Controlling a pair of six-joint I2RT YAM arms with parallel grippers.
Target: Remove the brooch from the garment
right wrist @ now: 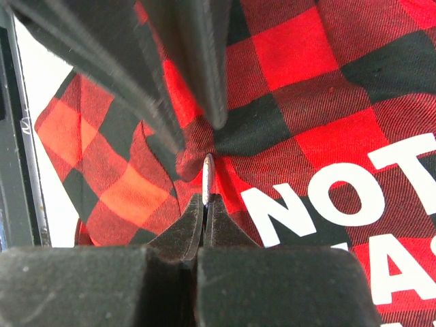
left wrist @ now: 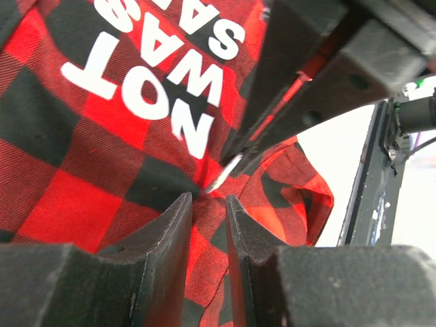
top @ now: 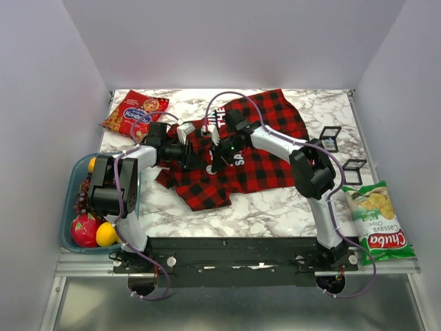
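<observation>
On marble worktop (top: pixel 207 207), red-and-black checked shirt (top: pixel 262 165) spread out. Just beside its white lettering (left wrist: pixel 150 88): left pincer (left wrist: pixel 208 204) half-closed astride a cloth fold, bite unclear; right pincer (right wrist: pixel 205 203) clamped on edge-on small silvery disc brooch (right wrist: pixel 206 178). I'd secure fabric first, then pull brooch straight away, slowly.

Matt woven cloth seen on the shirt (right wrist: pixel 293 116), shiny metal on the brooch (right wrist: pixel 206 178), matt black plastic on the left claw (left wrist: pixel 209 201) and right claw (right wrist: pixel 204 204), glossy marbling on the surface (top: pixel 227 207).
</observation>
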